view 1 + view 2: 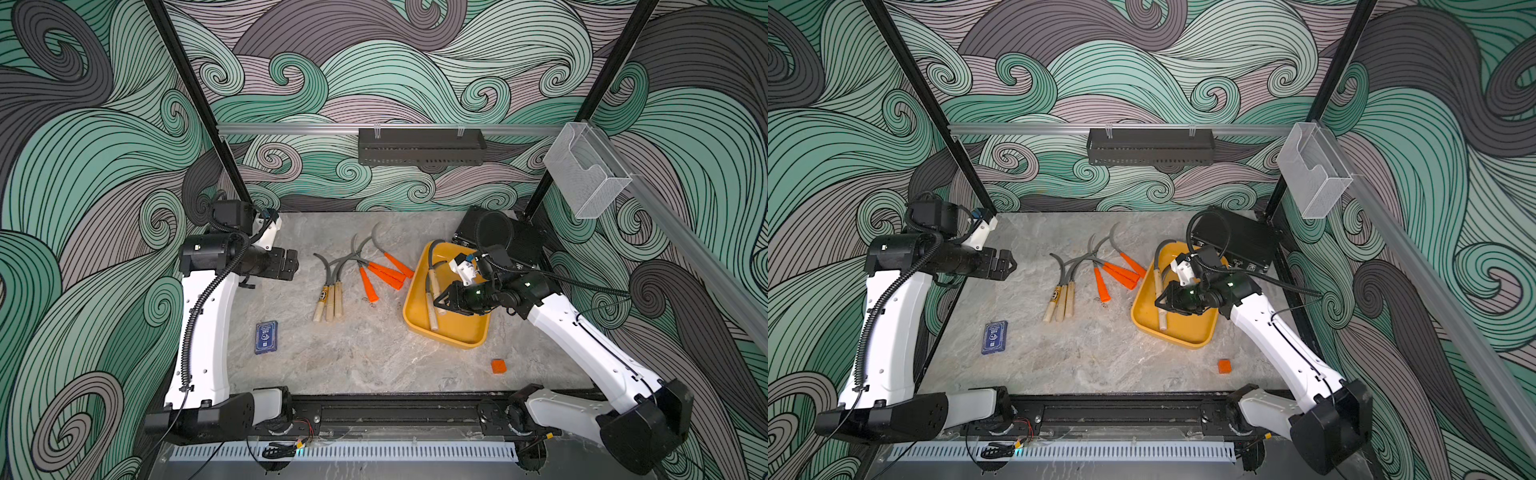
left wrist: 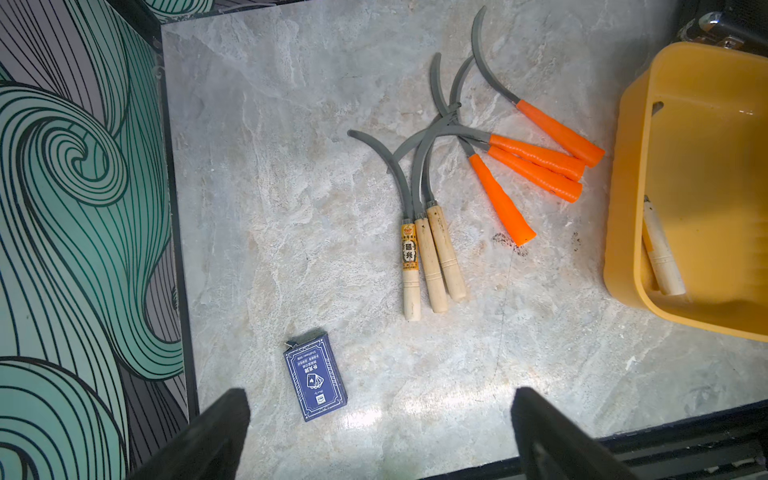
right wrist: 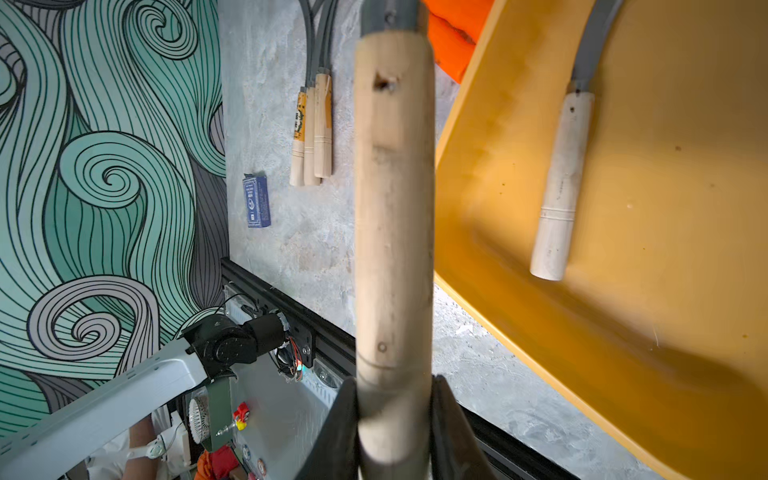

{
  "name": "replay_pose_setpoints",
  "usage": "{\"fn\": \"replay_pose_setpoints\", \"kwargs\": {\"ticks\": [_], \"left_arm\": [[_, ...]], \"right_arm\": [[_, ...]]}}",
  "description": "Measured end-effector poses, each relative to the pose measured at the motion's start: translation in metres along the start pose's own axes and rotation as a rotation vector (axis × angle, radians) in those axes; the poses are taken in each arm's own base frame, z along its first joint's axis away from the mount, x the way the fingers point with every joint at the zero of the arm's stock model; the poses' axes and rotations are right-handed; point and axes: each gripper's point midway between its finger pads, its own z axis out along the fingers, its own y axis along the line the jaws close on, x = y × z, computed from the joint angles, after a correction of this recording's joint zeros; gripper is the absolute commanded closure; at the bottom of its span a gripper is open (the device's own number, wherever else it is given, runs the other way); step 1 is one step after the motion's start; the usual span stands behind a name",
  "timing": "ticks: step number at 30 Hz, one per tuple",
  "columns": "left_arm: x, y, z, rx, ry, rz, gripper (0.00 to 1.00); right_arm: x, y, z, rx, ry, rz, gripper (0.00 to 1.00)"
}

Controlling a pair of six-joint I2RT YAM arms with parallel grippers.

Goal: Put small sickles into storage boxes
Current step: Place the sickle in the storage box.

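Note:
My right gripper [image 3: 393, 388] is shut on the pale wooden handle of a small sickle [image 3: 392, 199] and holds it over the near left part of the yellow-orange storage box [image 1: 453, 338]. In both top views that gripper [image 1: 439, 300] [image 1: 1163, 300] hangs above the box. Another wooden-handled sickle [image 3: 559, 187] lies inside the box [image 3: 623, 340]. On the table left of the box lie three wooden-handled sickles [image 1: 330, 300] [image 2: 430, 262] and several orange-handled ones [image 1: 384, 274] [image 2: 536, 160], their grey blades crossing. My left gripper [image 1: 291, 266] [image 2: 380, 424] stands open and empty at the far left.
A blue card box [image 1: 266, 336] [image 2: 316, 380] lies near the left arm. A small orange cube [image 1: 498, 366] sits front right. A black ribbed case [image 1: 519, 239] stands behind the storage box. A black shelf [image 1: 419, 147] and a clear bin [image 1: 586, 174] hang on the walls.

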Motion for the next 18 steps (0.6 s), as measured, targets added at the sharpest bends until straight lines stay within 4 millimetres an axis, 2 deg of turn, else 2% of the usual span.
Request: {"fn": "replay_pose_setpoints", "kwargs": {"ticks": [9,18], "left_arm": [[0.001,-0.003,-0.007,0.008,-0.020,-0.001,0.01],[0.008,-0.006,-0.004,0.020,0.001,-0.014,0.01]], "right_arm": [[0.002,-0.026,0.005,0.062,0.001,0.057,1.00],[0.005,-0.059,0.026,0.157,0.060,0.111,1.00]]}}
